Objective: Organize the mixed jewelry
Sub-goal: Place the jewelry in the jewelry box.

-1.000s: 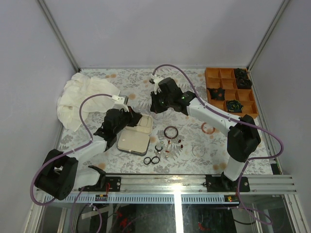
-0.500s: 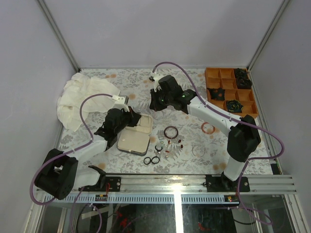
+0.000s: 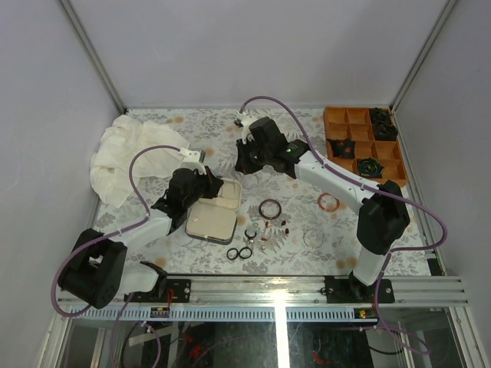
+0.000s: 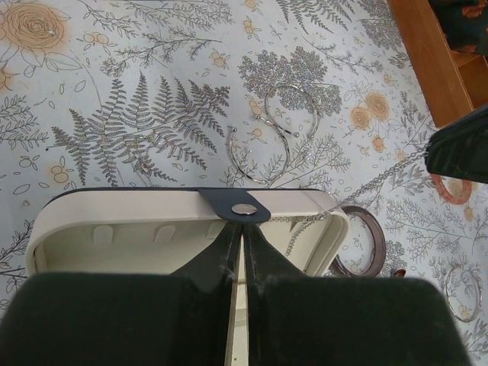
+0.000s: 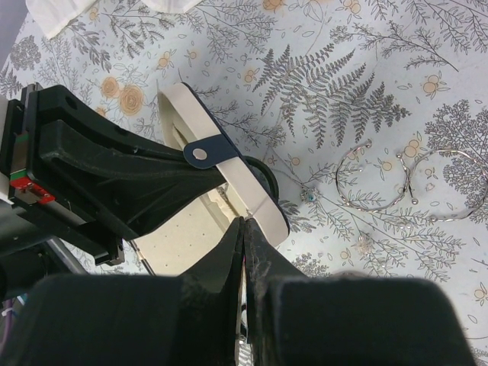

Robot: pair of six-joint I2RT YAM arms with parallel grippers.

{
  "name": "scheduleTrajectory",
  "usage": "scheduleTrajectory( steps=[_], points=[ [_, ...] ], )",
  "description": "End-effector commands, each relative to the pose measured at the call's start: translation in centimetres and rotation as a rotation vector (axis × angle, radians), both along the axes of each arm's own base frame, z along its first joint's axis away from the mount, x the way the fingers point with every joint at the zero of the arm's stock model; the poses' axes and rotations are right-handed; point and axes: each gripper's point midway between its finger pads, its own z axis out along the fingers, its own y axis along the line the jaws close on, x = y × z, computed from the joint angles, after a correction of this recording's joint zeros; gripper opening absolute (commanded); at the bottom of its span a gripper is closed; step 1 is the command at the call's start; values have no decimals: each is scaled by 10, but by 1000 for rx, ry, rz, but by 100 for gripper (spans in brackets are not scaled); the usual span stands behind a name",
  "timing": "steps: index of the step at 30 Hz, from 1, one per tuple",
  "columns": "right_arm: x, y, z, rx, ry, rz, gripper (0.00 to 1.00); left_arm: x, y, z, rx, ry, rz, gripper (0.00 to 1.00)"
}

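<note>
left gripper (image 4: 236,232) closed, poised over the open navy case (image 4: 137,210). right gripper (image 5: 242,225) closed near its far edge; mixed jewelry (image 3: 265,228) lay to its right

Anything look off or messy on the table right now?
Yes: a crumpled white cloth is heaped at the far left corner, and a thin silver chain hangs from the right gripper into the open case.

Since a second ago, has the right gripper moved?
Yes, slightly. The right gripper, shut, has drifted up the top view toward the far side, a bit further from the open case, which stays put.
</note>
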Motion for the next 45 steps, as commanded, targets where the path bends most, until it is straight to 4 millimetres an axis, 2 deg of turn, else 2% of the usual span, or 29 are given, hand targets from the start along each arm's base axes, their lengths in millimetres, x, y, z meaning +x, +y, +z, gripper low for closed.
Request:
scheduleTrajectory(
  steps=[1, 14, 20, 30, 45],
  points=[
    [9, 6, 15, 26, -32, 11, 0, 11, -4, 16, 0, -54, 0, 0],
    [-4, 6, 5, 46, 13, 36, 0, -1, -3, 6, 1, -21, -9, 0],
    [-14, 5, -8, 50, 56, 48, 0, -5, -3, 3, 1, -7, -11, 0],
    [-27, 6, -18, 67, 93, 73, 0, -10, -3, -8, 0, 22, -12, 0],
    [-46, 26, -32, 64, 122, 114, 0, -17, 3, -14, -1, 45, 14, 0]
  ],
)
